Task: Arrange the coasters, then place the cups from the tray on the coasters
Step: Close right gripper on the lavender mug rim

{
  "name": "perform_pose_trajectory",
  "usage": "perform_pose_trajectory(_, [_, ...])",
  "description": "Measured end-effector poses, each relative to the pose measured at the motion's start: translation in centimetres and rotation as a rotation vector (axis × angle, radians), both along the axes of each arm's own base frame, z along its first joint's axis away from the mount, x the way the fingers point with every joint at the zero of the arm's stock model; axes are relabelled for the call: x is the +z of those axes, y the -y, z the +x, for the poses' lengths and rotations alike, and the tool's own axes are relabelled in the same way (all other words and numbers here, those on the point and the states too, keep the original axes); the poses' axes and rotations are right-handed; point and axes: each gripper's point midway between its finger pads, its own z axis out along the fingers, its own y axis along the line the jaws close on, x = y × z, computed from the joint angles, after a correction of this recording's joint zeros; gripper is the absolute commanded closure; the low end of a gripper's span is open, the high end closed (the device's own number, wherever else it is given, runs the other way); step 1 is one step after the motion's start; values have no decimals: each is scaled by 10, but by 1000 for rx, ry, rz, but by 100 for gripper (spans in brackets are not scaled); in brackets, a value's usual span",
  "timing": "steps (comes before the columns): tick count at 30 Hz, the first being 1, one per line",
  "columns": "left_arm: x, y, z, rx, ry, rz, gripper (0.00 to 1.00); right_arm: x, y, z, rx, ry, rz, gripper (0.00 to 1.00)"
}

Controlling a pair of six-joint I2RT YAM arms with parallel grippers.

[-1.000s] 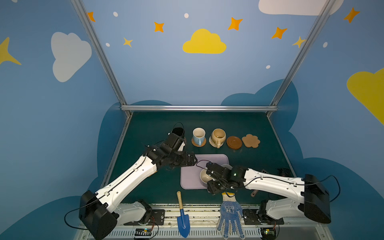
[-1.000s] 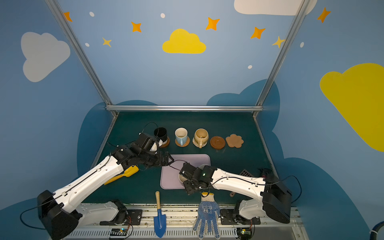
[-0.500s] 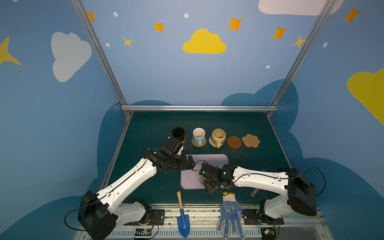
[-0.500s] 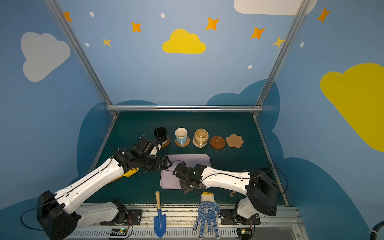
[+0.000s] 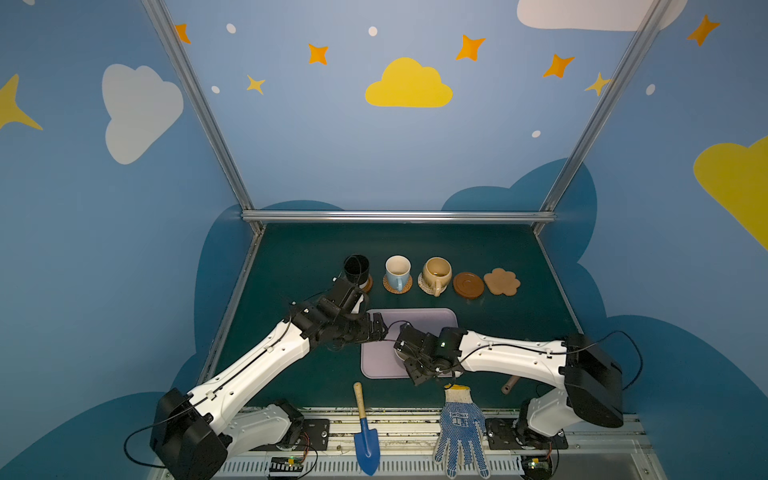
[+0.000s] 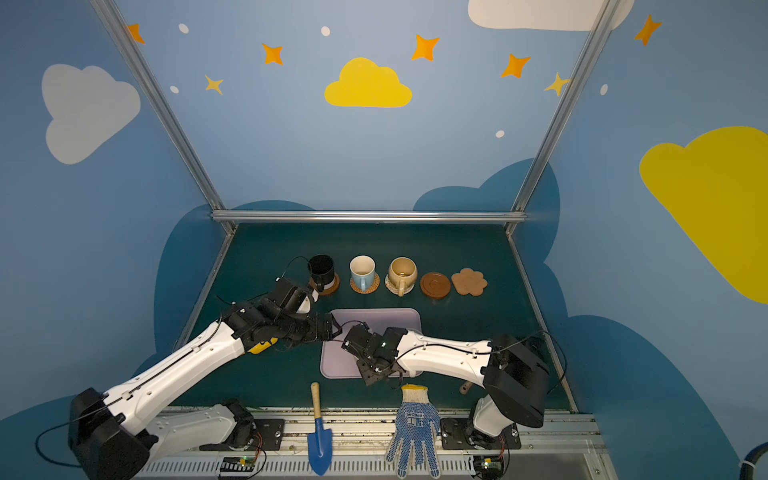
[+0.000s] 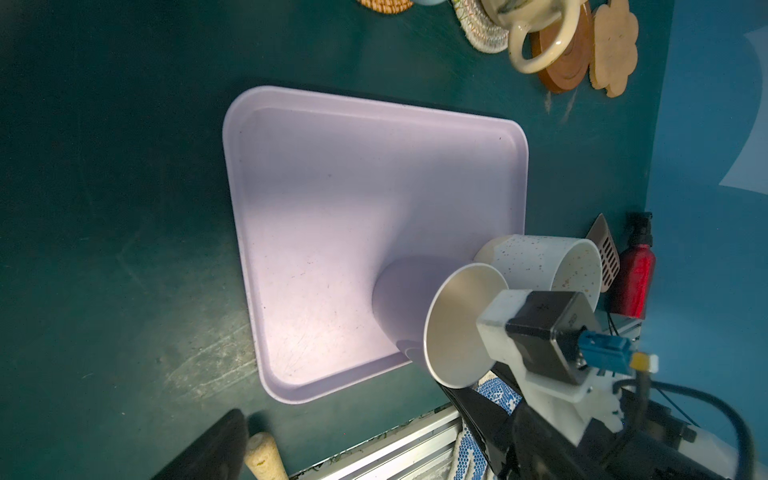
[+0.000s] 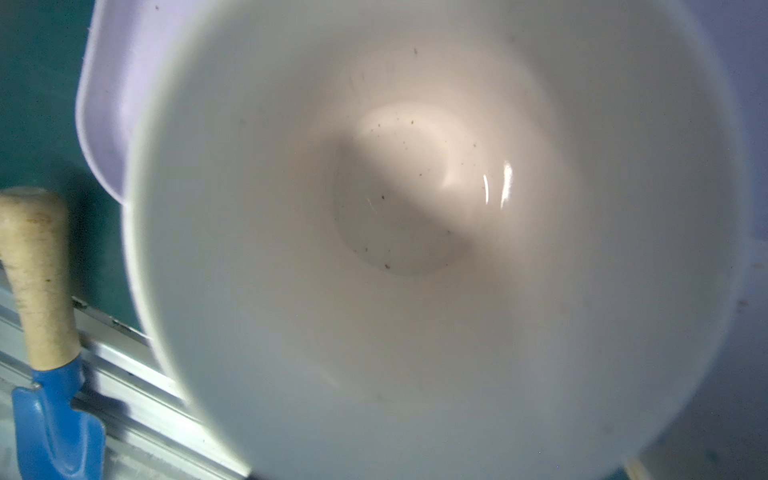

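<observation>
Right gripper over the lavender mug

The right gripper (image 5: 415, 371) hangs close above the lavender mug (image 7: 399, 299), which stands on the tray (image 7: 332, 187). Its jaws are hidden, so the grip is unclear. The speckled cream mug (image 7: 528, 262) stands just beside. The left gripper (image 5: 380, 328) is spread wide and empty.

In a row, a black mug (image 5: 356, 266) stands on a dark-brown wooden coaster (image 6: 332, 287), a light blue mug (image 5: 397, 269) on an orange woven coaster (image 5: 407, 286) and a tan-yellow mug (image 5: 436, 270) on a pale woven coaster (image 7: 478, 33). A second dark-brown disc (image 5: 468, 284) and a tan cloud-shaped coaster (image 5: 502, 281) lie bare. On the lavender tray (image 7: 332, 187), near one edge, a lavender mug (image 7: 405, 297) and a speckled cream mug (image 7: 525, 259) stand upright, side by side.
</observation>
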Motion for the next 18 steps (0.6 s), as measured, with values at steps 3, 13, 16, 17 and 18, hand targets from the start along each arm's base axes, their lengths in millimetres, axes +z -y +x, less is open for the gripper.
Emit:
perform_pose_trajectory(3, [-2, -1, -1, 2, -5, 2, 0, 0, 0, 0, 4, 1, 1, 73])
perform_pose_trajectory(13, [0, 0, 0, 5, 6, -8, 0, 3, -2, 2, 4, 11, 14, 91])
perform_pose_trajectory(16, [2, 0, 0, 5, 16, -15, 0, 4, -1, 1, 7, 12, 16, 94])
perform_pose_trajectory(17, [3, 0, 0, 5, 16, -16, 0, 4, -1, 1, 8, 13, 18, 95])
perform_pose_trajectory(18, [3, 0, 0, 5, 17, -16, 0, 4, -1, 1, 9, 14, 18, 97])
